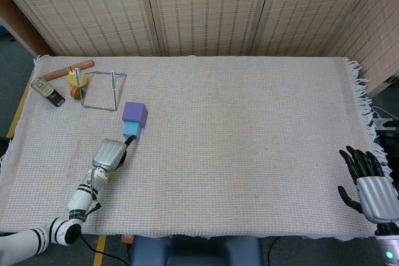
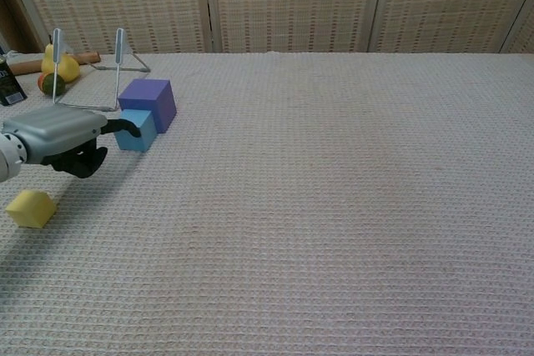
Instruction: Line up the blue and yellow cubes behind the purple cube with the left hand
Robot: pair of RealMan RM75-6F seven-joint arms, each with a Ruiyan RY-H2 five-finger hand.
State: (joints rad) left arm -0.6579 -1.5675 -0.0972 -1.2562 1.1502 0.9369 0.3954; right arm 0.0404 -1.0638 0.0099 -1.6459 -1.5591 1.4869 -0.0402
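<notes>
The purple cube stands at the left of the cloth, and the blue cube sits against its near side. My left hand hovers just in front of the blue cube and holds nothing. One finger stretches out to the blue cube's near face while the others are curled under the palm. The yellow cube lies tilted on the cloth nearer to me, below that hand; in the head view my forearm hides nearly all of it. My right hand hovers at the table's right front corner, fingers spread.
A wire triangle stand stands just behind the purple cube. Beyond it at the far left corner are a yellow fruit, a wooden stick and a dark labelled container. A woven screen closes off the back.
</notes>
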